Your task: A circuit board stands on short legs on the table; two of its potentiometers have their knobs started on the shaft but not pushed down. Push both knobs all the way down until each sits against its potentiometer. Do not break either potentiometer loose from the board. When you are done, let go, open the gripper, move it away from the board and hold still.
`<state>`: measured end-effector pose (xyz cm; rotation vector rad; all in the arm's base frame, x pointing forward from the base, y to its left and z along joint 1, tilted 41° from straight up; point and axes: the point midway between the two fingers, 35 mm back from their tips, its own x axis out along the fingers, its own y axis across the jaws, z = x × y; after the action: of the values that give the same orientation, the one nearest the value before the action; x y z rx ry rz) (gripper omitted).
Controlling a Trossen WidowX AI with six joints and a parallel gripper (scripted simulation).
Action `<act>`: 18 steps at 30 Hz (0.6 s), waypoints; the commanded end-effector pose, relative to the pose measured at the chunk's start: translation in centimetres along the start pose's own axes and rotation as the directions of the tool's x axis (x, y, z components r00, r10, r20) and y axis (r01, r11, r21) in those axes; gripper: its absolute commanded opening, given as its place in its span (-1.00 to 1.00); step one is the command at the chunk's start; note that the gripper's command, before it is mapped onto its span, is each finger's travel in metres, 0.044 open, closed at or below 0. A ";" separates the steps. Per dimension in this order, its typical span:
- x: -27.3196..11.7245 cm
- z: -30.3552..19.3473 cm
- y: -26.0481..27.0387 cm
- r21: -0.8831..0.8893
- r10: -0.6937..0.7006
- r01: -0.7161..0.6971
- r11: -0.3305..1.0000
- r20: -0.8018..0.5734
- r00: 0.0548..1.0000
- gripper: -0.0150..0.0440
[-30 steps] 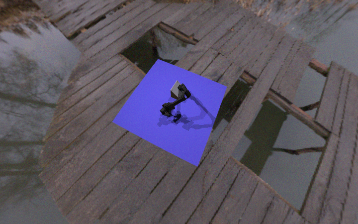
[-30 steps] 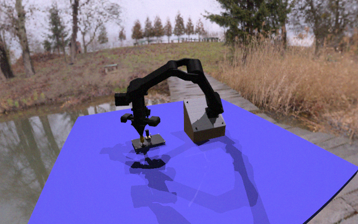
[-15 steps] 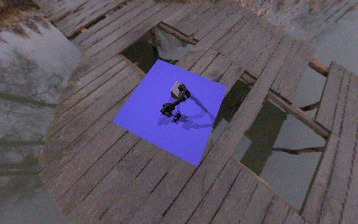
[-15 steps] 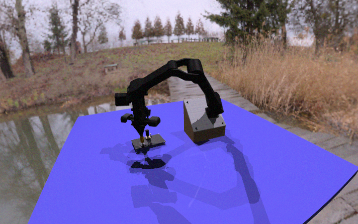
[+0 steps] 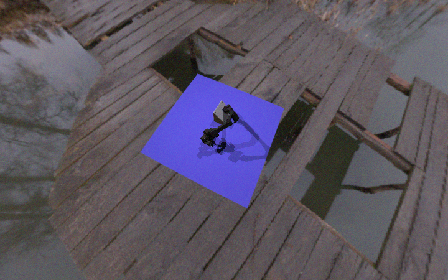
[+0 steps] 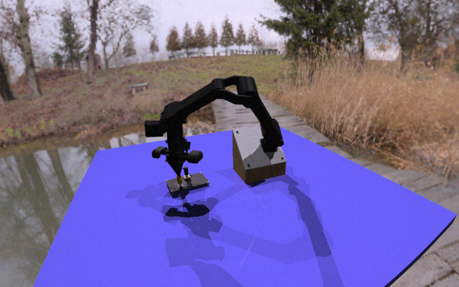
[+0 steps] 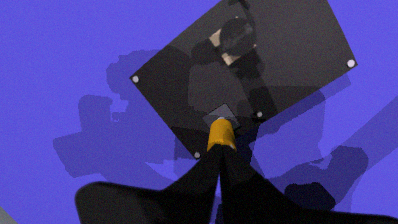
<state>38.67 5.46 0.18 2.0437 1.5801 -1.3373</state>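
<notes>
Claw point(image 7: 220, 150), fingers pressed together w/ nothing between, tips atop yellow knob point(image 7: 221, 133) at frame centre: blunt pusher; black knob point(image 7: 236, 35) upper centre.

Stood closed, tips together, gripper point(image 7: 220, 150) bearing straight down on the orange knob point(image 7: 221, 134) at the near edge of the circuit board point(image 7: 300, 45), so no gap left below. Blocked toward the board's far part by the dark knob point(image 7: 236, 35), upright and well apart from the orange one. Hemmed on the base side by the grey mount point(image 6: 257, 154), near the board but apart. Seemingly open over the blue table point(image 6: 331, 213) elsewhere, though shadows muddied that reading.
</notes>
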 end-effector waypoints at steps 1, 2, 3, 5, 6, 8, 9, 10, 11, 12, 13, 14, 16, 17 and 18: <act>2.2 -0.4 -0.1 -0.029 -0.021 0.021 0.999 0.009 1.000 -0.49; 2.3 -0.4 -0.1 -0.029 -0.021 0.021 0.999 0.009 1.000 -0.49; 2.4 -0.4 -0.1 -0.029 -0.021 0.021 0.999 0.009 1.000 -0.49; 2.5 -0.4 -0.1 -0.029 -0.021 0.021 0.999 0.009 1.000 -0.49; 2.5 -0.4 -0.1 -0.029 -0.021 0.021 0.999 0.009 1.000 -0.49; 2.5 -0.4 -0.1 -0.029 -0.021 0.021 0.999 0.009 1.000 -0.49; 2.5 -0.4 -0.1 -0.029 -0.021 0.021 0.999 0.009 1.000 -0.49; 2.5 -0.4 -0.1 -0.029 -0.021 0.021 0.999 0.009 1.000 -0.49; 2.5 -0.4 -0.1 -0.029 -0.021 0.021 0.999 0.009 1.000 -0.49; 2.5 -0.4 -0.1 -0.029 -0.021 0.021 0.999 0.009 1.000 -0.49; 2.5 -0.4 -0.1 -0.029 -0.021 0.021 0.999 0.009 1.000 -0.49; 2.5 -0.4 -0.1 -0.029 -0.021 0.021 0.999 0.009 1.000 -0.49; 2.6 -0.4 -0.1 -0.029 -0.021 0.021 0.999 0.009 1.000 -0.49; 2.7 -0.4 -0.1 -0.029 -0.021 0.021 0.999 0.009 1.000 -0.49; 2.8 -0.4 -0.1 -0.029 -0.021 0.021 0.999 0.009 1.000 -0.49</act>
<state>38.66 5.61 -0.01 2.0487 1.5755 -1.3380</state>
